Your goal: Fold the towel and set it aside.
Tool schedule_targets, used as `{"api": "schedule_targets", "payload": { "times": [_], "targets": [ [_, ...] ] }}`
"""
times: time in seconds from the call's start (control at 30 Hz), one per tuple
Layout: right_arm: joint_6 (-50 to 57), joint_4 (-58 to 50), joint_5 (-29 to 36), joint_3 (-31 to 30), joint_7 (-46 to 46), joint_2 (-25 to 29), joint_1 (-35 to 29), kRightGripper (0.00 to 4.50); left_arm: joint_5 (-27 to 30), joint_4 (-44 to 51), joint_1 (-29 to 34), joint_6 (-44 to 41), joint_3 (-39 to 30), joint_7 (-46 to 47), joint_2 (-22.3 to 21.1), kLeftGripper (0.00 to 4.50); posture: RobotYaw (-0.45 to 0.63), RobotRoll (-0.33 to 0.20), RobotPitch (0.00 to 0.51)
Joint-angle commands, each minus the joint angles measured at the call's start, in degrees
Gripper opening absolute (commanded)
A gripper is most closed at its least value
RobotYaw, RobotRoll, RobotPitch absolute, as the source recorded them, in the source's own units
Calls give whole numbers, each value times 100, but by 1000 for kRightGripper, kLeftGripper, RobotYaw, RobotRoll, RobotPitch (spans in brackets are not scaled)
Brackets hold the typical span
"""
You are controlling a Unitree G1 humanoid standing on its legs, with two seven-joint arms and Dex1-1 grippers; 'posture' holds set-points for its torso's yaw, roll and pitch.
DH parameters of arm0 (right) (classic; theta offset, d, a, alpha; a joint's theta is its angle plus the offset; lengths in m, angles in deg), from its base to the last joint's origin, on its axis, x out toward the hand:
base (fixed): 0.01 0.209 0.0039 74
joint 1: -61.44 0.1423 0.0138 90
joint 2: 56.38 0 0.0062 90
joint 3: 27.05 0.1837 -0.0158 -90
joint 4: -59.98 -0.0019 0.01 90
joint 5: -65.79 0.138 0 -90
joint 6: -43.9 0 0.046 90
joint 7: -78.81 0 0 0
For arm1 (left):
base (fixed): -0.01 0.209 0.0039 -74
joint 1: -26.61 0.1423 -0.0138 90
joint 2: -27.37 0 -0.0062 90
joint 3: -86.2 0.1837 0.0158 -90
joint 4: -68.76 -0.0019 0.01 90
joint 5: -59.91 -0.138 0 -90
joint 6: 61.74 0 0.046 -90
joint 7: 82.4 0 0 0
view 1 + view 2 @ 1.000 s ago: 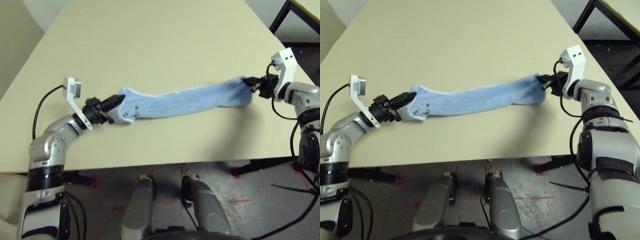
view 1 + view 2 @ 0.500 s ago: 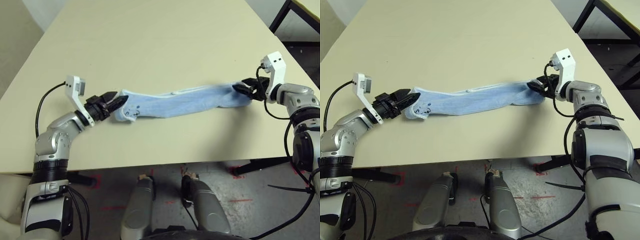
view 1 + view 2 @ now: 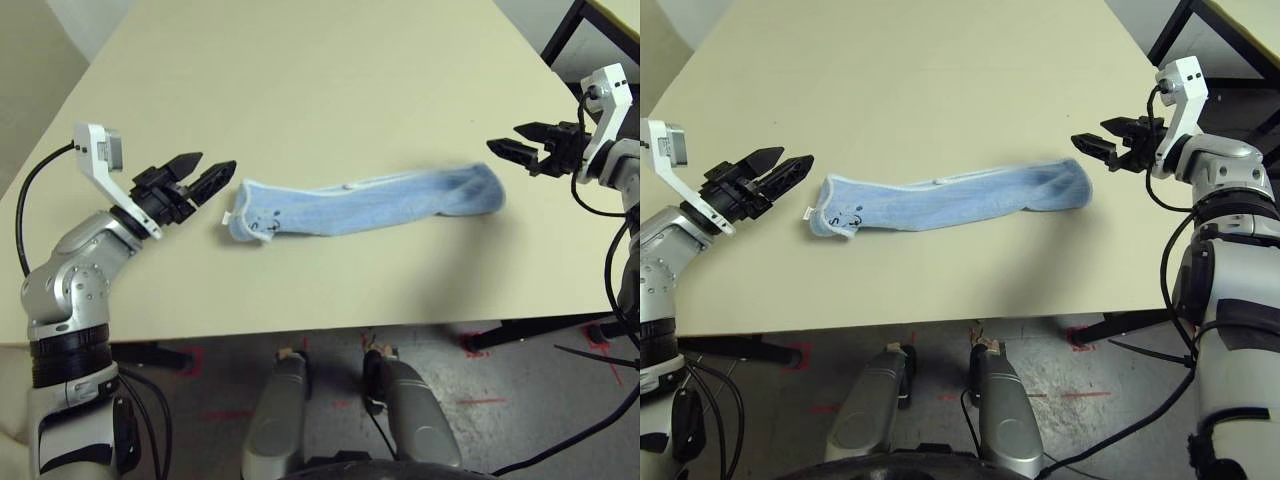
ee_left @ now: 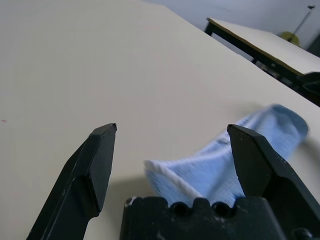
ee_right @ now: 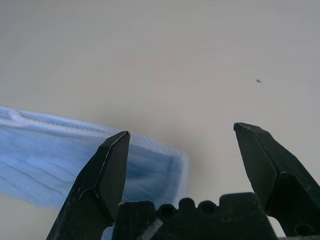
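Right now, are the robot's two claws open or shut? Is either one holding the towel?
Left gripper: open, holding nothing, just off the towel's end.
Right gripper: open, holding nothing, clear of the towel's other end.

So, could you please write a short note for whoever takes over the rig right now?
Left gripper: open, holding nothing, just off the towel's label end.
Right gripper: open, holding nothing, off the other end.
Towel: lying on the table as a long narrow band, touched by neither gripper.
Done: folded lengthwise into a strip.
Left: fold it shorter if needed, then set it aside.
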Motion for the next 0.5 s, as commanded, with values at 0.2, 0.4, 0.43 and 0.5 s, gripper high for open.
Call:
{"api": "schedule_targets", "payload": {
  "times": [0.2, 0.4, 0.43, 0.5],
  "targets": [
    [-79, -92, -138, -167, 433, 277, -565, 4462, 514, 1309, 1603, -310, -109, -971, -817, 4500, 232, 0, 196],
    [-138, -147, -125, -185, 486, 184, -810, 4462, 425, 1670, 1800, -647, 332, -858, -1223, 4500, 235, 0, 192],
    [-138, -157, -120, -188, 489, 173, -832, 4462, 423, 1702, 1787, -761, 413, -788, -1275, 4500, 235, 0, 192],
    [-117, -178, -107, -198, 511, 161, -868, 4462, 461, 1743, 1760, -976, 535, -670, -1359, 4500, 232, 0, 187]
  ]
}}
